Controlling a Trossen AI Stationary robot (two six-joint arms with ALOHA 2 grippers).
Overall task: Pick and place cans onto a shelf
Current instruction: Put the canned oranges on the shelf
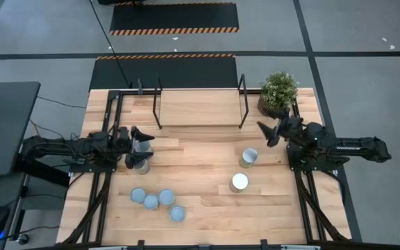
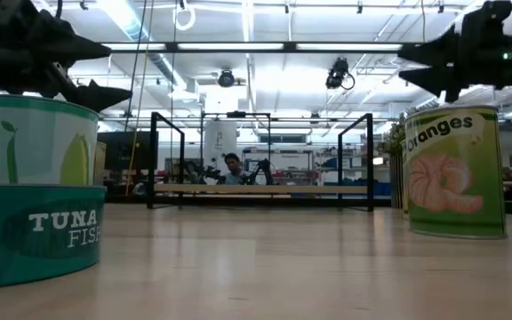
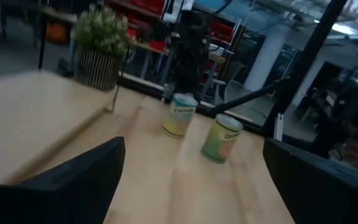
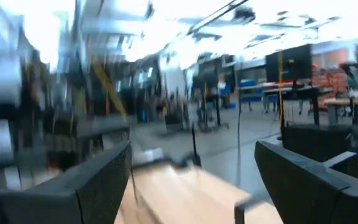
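The shelf (image 1: 200, 107) stands at the table's far edge, its board bare. My left gripper (image 1: 139, 148) is open and level near the left edge. In the high view its fingers straddle a can (image 1: 143, 146). In the low view they stand above that can's top (image 2: 34, 102). My right gripper (image 1: 268, 132) is open near the right edge, tipped slightly up, above and beyond two upright cans (image 1: 248, 157) (image 1: 239, 183). Several more cans (image 1: 157, 201) stand on end near the front left. The left wrist view shows the two right-hand cans (image 3: 180, 115) (image 3: 221, 138) ahead.
A potted plant (image 1: 278, 92) stands at the far right corner beside the shelf's right post. A flat tuna can (image 2: 34, 236) sits close to the low camera. Bare wood lies in the table's middle, between the shelf and the cans.
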